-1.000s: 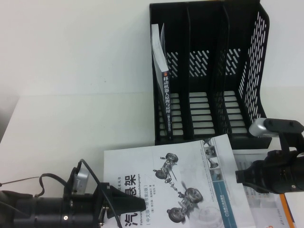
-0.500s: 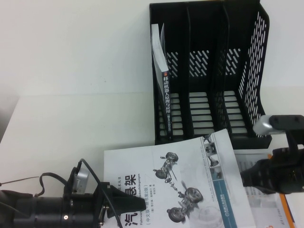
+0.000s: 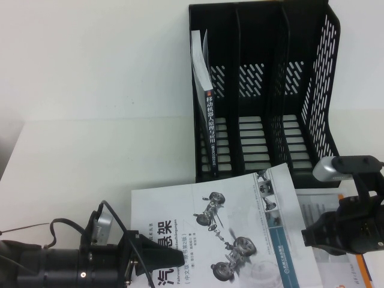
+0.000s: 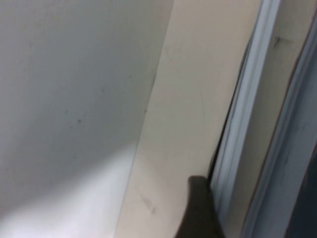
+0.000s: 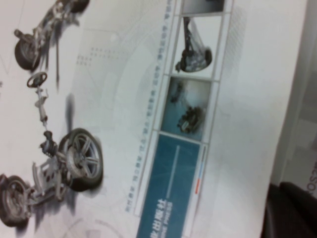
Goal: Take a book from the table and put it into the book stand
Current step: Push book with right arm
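High view: white desk (image 3: 90, 90), then the book stand (image 3: 264, 90) at upper right, middle and right slots empty. Bottom centre, the book (image 3: 222, 234) has its right side raised, its left side still down. Left gripper (image 3: 171, 259) covers its lower-left corner, right gripper (image 3: 309, 235) at its right edge; whether either's fingers grip, I cannot tell.

From my raised camera I see a plain white table (image 3: 72, 168) at the middle left of the view. Behind it rises a bare white wall (image 3: 90, 54), meeting the tabletop along a faint horizontal line. At the far left the table's edge cuts diagonally, with a dimmer grey area (image 3: 5, 156) beyond it. The light is bright and even, and shadows are soft. My left wrist camera shows a pale grey surface (image 4: 69, 74) beside a beige panel (image 4: 183, 99) and a light-coloured strip (image 4: 247, 99).
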